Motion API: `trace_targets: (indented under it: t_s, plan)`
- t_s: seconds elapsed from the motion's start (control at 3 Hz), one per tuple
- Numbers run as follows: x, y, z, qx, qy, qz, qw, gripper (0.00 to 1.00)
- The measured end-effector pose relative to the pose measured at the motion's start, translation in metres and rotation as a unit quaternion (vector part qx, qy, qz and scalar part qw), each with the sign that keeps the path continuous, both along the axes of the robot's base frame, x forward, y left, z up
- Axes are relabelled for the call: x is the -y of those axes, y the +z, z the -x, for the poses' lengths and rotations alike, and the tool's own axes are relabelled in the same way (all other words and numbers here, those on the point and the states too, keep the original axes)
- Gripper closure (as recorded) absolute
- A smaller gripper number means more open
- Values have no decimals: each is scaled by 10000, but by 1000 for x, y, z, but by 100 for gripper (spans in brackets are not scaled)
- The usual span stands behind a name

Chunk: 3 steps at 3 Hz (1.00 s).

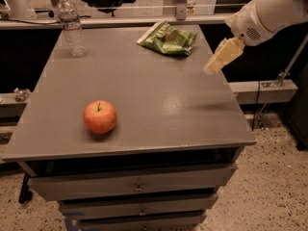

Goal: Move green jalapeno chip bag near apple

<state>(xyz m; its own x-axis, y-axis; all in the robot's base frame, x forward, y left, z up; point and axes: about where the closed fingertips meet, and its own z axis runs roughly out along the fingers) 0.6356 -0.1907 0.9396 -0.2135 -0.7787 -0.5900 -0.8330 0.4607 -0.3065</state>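
The green jalapeno chip bag point(168, 38) lies flat near the far right of the grey table top point(144, 90), wrinkly, with a white edge and a red-orange mark. The apple point(100, 117), red-orange with a short dark stem, sits near the front left of the table. My gripper point(211, 67) hangs from the white arm at the table's right edge, above the surface, to the right of the bag and a little nearer than it, and not touching it. It holds nothing that I can see.
A clear plastic water bottle point(71, 25) stands at the far left corner of the table. Drawers point(137, 186) sit under the table top. A counter rail runs behind the table and speckled floor lies to the right.
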Motion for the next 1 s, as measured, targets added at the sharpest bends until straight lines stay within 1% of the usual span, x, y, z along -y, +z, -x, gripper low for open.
trace_targets:
  t_s: [0.33, 0.67, 1.0]
  plan:
    - [-17, -5, -43, 178, -191, -478, 9985, 0]
    - [-17, -5, -43, 178, -191, -478, 9985, 0]
    - [-21, -8, -44, 189, -140, -553, 9982, 0]
